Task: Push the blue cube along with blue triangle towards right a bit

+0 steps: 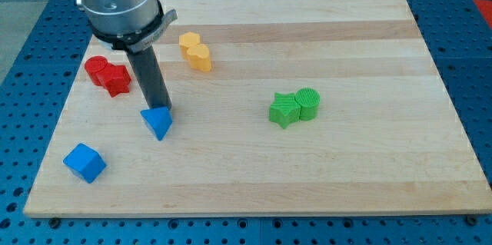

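The blue cube (84, 162) sits near the board's bottom left corner. The blue triangle (158, 123) lies to its upper right, apart from it. My tip (157, 109) stands at the top edge of the blue triangle, touching or nearly touching it. The rod rises from there to the arm's grey body (117, 3) at the view's top left. The cube is well to the lower left of my tip.
Two red blocks (108, 74) sit together at the left, close to the rod. Two yellow blocks (195, 51) lie at the upper middle. A green star and a green cylinder (295, 107) touch right of centre. The wooden board (369, 183) rests on a blue perforated table.
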You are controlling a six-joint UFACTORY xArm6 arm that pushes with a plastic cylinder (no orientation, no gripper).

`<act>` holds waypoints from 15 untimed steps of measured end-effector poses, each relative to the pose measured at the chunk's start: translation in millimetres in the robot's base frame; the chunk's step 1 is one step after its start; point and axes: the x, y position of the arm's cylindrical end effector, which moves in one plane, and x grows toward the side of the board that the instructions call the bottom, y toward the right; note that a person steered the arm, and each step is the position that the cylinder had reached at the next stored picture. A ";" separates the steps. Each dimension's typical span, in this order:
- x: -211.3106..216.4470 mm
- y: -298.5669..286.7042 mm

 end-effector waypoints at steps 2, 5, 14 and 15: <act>31.7 8.0; 24.3 -90.5; 70.5 -89.4; 99.7 -95.4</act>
